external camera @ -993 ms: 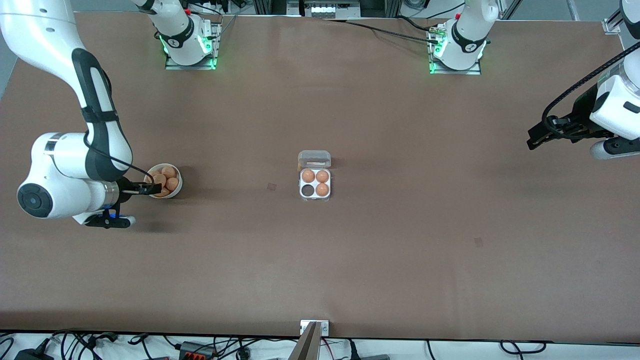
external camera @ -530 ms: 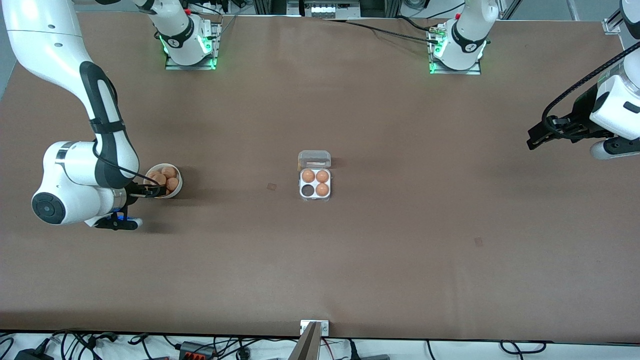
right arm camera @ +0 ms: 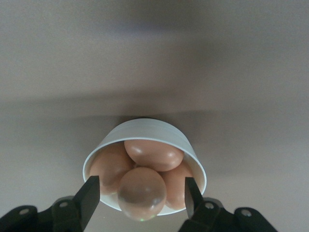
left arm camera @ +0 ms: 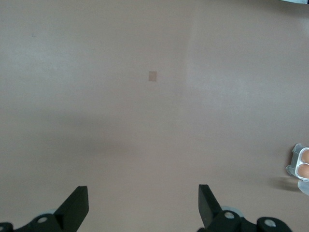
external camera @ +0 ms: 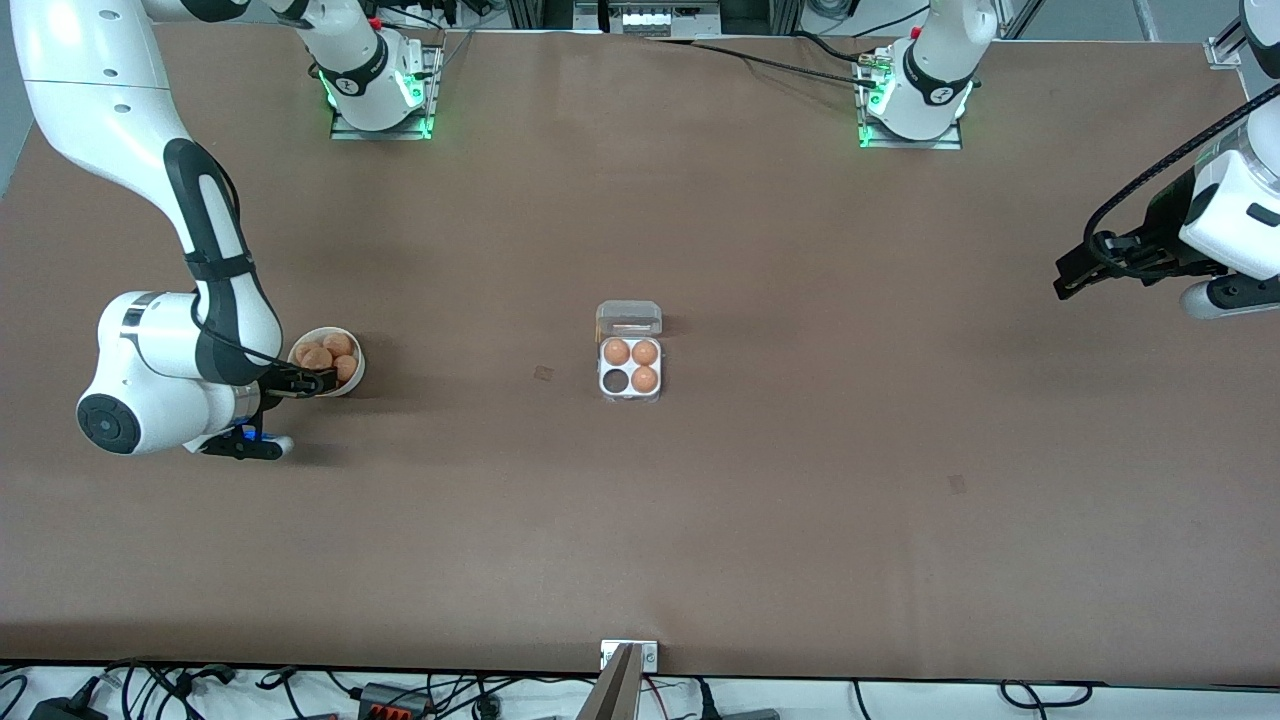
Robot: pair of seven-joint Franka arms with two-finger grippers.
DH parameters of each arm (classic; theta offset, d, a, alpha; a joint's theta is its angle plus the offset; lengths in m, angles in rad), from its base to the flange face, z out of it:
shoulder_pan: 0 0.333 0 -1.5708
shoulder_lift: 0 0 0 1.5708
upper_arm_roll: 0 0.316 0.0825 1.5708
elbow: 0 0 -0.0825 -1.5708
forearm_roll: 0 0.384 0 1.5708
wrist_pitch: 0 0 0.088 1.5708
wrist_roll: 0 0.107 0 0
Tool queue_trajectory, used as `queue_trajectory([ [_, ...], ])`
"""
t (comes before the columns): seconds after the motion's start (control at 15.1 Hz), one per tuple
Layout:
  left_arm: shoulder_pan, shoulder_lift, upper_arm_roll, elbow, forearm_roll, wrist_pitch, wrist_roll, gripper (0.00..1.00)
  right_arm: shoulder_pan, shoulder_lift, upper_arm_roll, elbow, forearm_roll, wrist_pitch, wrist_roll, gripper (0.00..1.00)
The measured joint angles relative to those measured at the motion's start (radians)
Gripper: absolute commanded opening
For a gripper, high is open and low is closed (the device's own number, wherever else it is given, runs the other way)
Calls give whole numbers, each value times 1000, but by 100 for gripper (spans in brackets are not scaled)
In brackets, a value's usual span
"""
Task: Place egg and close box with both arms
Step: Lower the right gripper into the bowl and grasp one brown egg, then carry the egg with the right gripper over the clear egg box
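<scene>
Right gripper [right arm camera: 139, 193], fingers apart and straddling an egg [right arm camera: 142, 192] atop the bowl [external camera: 351, 382], is far nearer it than the waiting, wide-open left gripper [external camera: 1068, 278]; the box [external camera: 630, 353], lid open, sits mid-table between the arms.

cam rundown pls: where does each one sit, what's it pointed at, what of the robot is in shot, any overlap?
Front view: high, across the table, facing both bases; both arms show, with the bowl of eggs and the egg box.
Left wrist view: on the left arm, over bare table; left gripper open, box at the picture's edge.
Right wrist view: on the right arm, at the bowl; right gripper fingers flank the nearest egg.
Shared: the bowl and the box each show in front and one wrist view.
</scene>
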State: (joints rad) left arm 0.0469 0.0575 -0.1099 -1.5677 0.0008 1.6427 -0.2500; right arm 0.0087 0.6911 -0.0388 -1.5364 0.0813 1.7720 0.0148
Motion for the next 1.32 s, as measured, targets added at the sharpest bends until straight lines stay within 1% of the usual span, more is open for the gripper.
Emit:
queue_trajectory([
  [0.13, 0, 0, 0, 0, 0, 0, 0, 100, -2, 0, 0, 0, 0, -2, 0, 72],
  [0.4, 0, 0, 0, 0, 0, 0, 0, 100, -4, 1, 0, 0, 2, -15, 0, 72],
  [0.53, 0, 0, 0, 0, -1, 0, 0, 100, -4, 1, 0, 0, 7, -23, 0, 68],
  [0.6, 0, 0, 0, 0, -2, 0, 0, 100, -4, 1, 0, 0, 8, -25, 0, 64],
  [0.66, 0, 0, 0, 0, -4, 0, 0, 100, -4, 1, 0, 0, 8, -26, 0, 56],
  [0.93, 0, 0, 0, 0, -6, 0, 0, 100, -4, 1, 0, 2, 11, -27, 0, 31],
  [0.99, 0, 0, 0, 0, -6, 0, 0, 100, -4, 2, 0, 2, 11, -28, 0, 23],
  [1.19, 0, 0, 0, 0, -6, 0, 0, 100, -4, 2, 0, 2, 11, -29, -2, 14],
  [1.32, 0, 0, 0, 0, -6, 0, 0, 100, -4, 2, 0, 4, 11, -40, -5, 14],
])
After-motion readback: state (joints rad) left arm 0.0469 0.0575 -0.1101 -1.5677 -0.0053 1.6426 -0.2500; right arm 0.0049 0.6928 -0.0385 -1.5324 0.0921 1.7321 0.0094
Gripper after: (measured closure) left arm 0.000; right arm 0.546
